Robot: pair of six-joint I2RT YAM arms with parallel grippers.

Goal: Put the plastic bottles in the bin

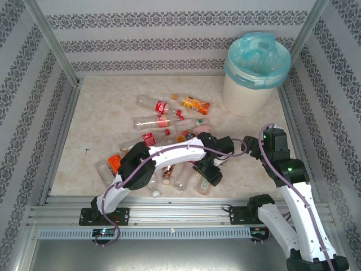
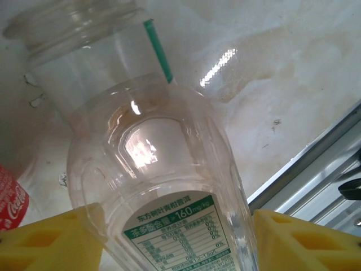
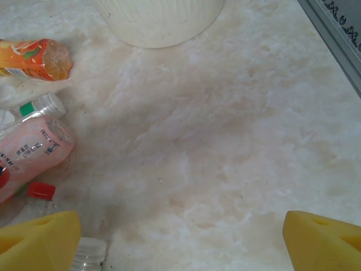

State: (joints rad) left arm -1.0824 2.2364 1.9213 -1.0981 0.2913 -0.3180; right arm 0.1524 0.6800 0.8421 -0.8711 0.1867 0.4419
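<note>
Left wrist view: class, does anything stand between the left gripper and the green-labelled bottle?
Nothing visible does: the green-labelled bottle lies directly between the left gripper's yellow fingers, one on each side.

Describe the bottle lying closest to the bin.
Start at the bin, the big cream bucket in the far right corner. Just left of it lies the orange bottle. Its bright orange label sets it apart from the red-labelled bottles beside it.

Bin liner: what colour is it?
The bin liner is light blue-green, best in top external view.
</note>
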